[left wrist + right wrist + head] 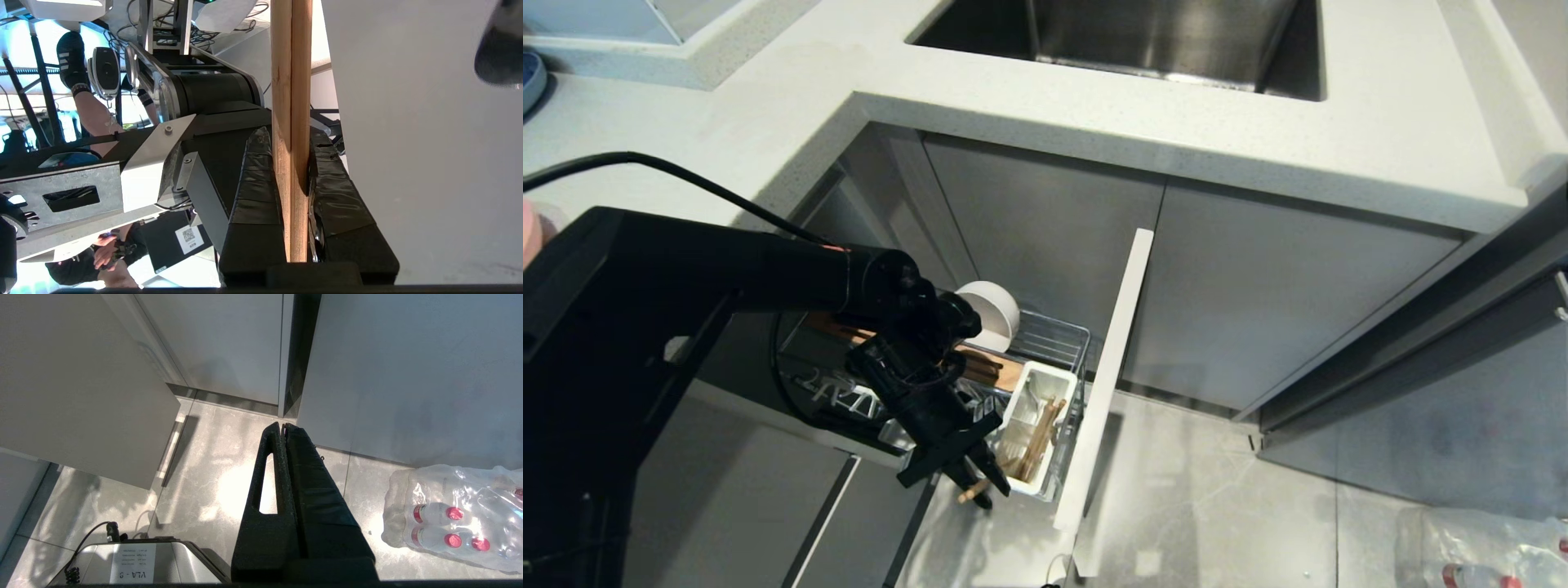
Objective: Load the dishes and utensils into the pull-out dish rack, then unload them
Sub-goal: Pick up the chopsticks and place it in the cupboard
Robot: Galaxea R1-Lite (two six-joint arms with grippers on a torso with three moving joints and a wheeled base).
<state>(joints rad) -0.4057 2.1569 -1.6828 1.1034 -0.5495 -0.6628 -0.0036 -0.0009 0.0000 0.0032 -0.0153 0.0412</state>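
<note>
1. Down by the open cabinet, the black left gripper (980,482) hangs over the pulled-out chrome wire dish rack (1058,335), close beside its white rectangular plastic utensil caddy (1045,380).
2. Its jaws are pressed together on a pair of thin light wooden chopsticks (291,122), which run straight between the taped black fingers (257,179); a short end pokes out below the fingertips in the head view.
3. More wooden sticks stand inside the caddy.
4. A plain white round bowl (992,310) sits tilted on edge in the rack, behind a brown wooden slotted insert (996,369).
5. The rack's tall pale-grey front panel (1107,376) stands just beside the caddy.
6. The right gripper (284,435) hangs over the grey floor with its fingers touching and nothing between them, near a wrapped pack of red-capped bottles (449,514).
</note>
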